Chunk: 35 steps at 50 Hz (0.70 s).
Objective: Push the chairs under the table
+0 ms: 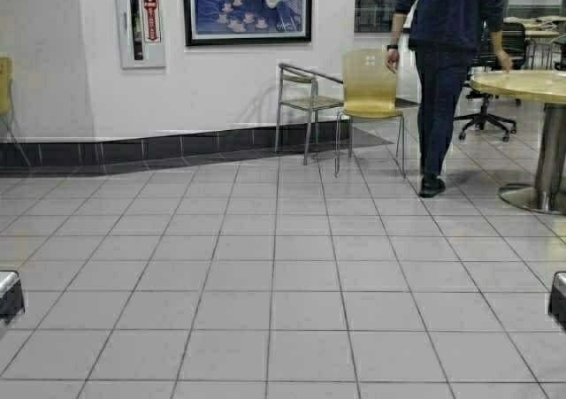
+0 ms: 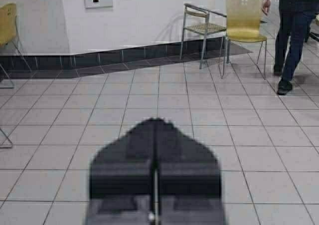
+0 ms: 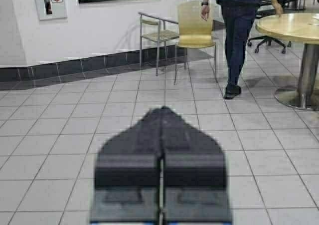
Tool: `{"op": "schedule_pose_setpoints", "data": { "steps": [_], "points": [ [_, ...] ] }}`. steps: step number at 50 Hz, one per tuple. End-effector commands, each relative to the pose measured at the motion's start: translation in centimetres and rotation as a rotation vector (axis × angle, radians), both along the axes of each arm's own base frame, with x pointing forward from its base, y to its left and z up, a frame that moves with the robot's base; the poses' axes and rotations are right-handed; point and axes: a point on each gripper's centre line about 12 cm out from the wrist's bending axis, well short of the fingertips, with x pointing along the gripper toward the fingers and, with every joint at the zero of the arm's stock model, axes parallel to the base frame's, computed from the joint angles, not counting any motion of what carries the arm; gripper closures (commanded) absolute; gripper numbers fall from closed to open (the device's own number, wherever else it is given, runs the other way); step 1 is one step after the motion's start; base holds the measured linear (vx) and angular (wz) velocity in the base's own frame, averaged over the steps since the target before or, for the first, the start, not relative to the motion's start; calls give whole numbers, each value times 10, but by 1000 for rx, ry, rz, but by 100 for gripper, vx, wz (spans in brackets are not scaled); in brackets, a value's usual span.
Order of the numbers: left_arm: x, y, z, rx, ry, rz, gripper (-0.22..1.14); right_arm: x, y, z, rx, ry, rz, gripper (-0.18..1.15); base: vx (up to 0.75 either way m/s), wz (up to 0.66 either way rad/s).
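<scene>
One tan-yellow chair [image 1: 370, 85] [image 2: 244, 18] [image 3: 195, 25] stands by the far wall, its seat toward me, on thin silver legs. A second tan chair [image 1: 4, 85] [image 2: 7, 23] is cut off by the far left edge. The table is at right. My left gripper [image 2: 156, 121] is shut with nothing in it, held low over the floor tiles; it shows at the lower left edge of the high view [image 1: 7, 295]. My right gripper [image 3: 161, 110] is likewise shut and empty, at the lower right edge [image 1: 559, 297]. Both are far from the chairs.
A person [image 1: 447, 63] in dark clothes stands just right of the chair, one hand near its backrest. A metal-frame chair [image 1: 301, 98] sits to its left. A round table [image 1: 531, 85] on a steel pedestal and a black swivel chair [image 1: 491, 107] are at right. Open tiled floor lies ahead.
</scene>
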Motion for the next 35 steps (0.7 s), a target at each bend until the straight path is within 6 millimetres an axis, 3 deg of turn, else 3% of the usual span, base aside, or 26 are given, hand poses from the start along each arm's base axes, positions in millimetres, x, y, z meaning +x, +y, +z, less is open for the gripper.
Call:
{"op": "schedule_pose_setpoints", "data": {
  "steps": [1,6,35],
  "points": [
    [0,-2,-4,-13,51,-12,94,1,1,-1,9,9,6,98,0,0],
    [0,-2,0,-10,41,-12,88,0,1,-3,12,43,6,92,0,0],
    [-2,-2,-5,-38,49,-14,89,2,1,-2,1,64,6,93,5,-1]
  ]
}}
